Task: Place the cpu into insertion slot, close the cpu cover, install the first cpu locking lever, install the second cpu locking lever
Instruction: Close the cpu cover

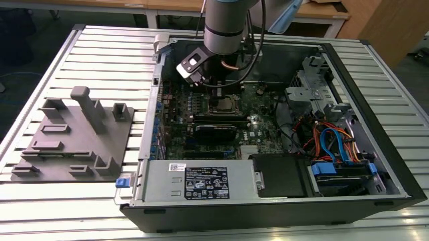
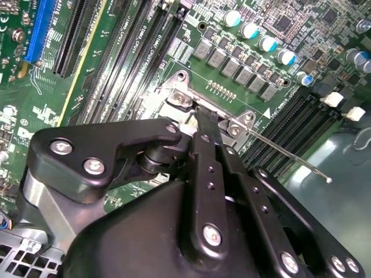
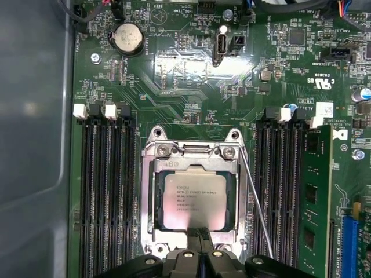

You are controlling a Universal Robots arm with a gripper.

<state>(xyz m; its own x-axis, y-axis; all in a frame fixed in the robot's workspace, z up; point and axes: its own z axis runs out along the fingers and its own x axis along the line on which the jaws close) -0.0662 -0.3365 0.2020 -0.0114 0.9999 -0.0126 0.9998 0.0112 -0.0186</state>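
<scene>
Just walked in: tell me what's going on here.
The robot arm's shut black gripper sits at the edge of the square dark socket inside an open computer case. The silvery-grey square chip lies in the socket, the thin silvery frame cover down around it. A thin metal lever juts free beside it.

The cpu (image 3: 194,201) has a dull, satin metal top, and the cpu cover (image 3: 152,197) is bright bare steel. The hand (image 3: 200,238) is matt black with shiny screws. The motherboard (image 3: 191,81) is glossy green.
</scene>
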